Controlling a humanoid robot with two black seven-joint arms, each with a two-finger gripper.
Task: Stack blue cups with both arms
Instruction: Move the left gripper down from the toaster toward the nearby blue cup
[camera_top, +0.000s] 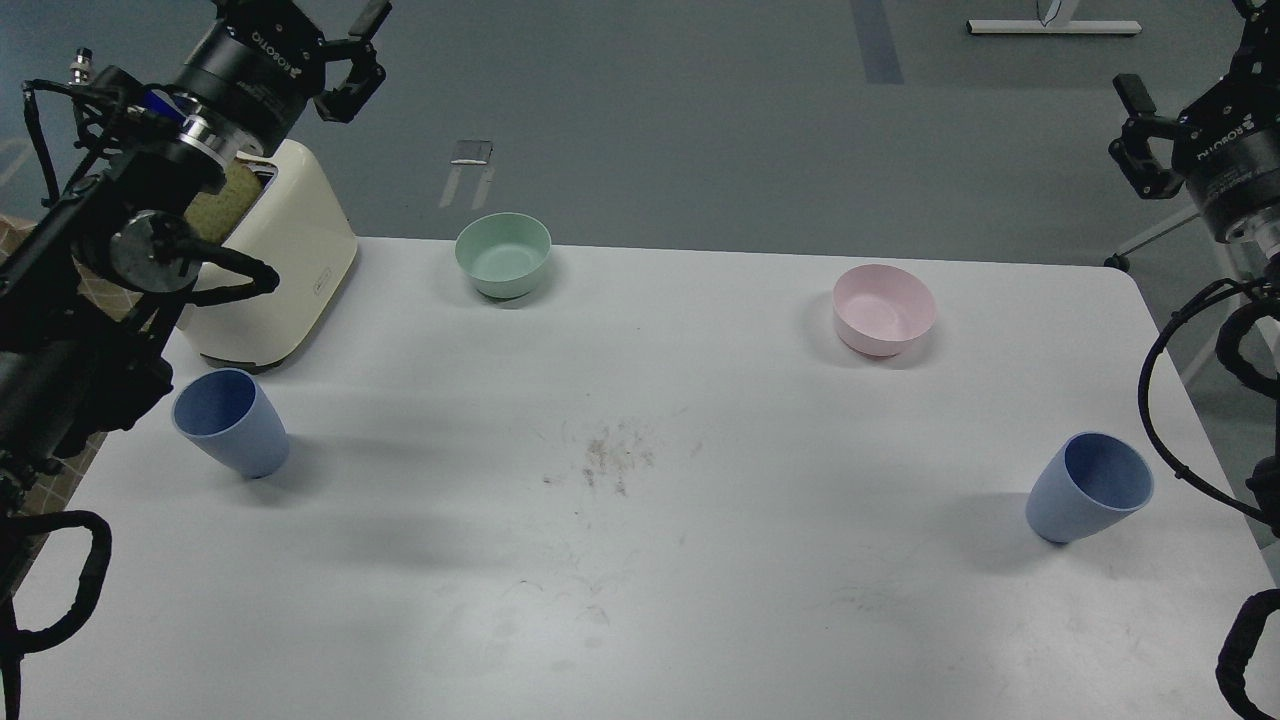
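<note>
Left gripper (355, 50) raised at the far left, above the toaster (285, 265); fingers (370, 18) spread wide, holding nothing. Right gripper (1135, 135) raised at the far right, off the counter (640, 560) edge; only one side of its fingers shows clearly, so I cannot tell how wide it stands, and nothing is seen in it. Left cup (232, 422) stands on the counter's left edge, mouth up, just in front of the toaster and close by the left forearm. Right cup (1088, 487) stands near the right edge, mouth up, in front of the pink bowl (885, 310). The cups are well apart, one at each side. Green bowl (503, 254) at the back, left of centre; not in play. Key relation: each cup lies below and nearer the robot than the gripper on its own side, long axis roughly upright (the lean is likely camera perspective). Left arm is nearer the left cup, right arm nearer the right. Judgement: task not started; to take a cup, each arm would need to descend and pull back toward its own cup, fingers closing across the cup wall. Risk: the narrow base may tip.
</note>
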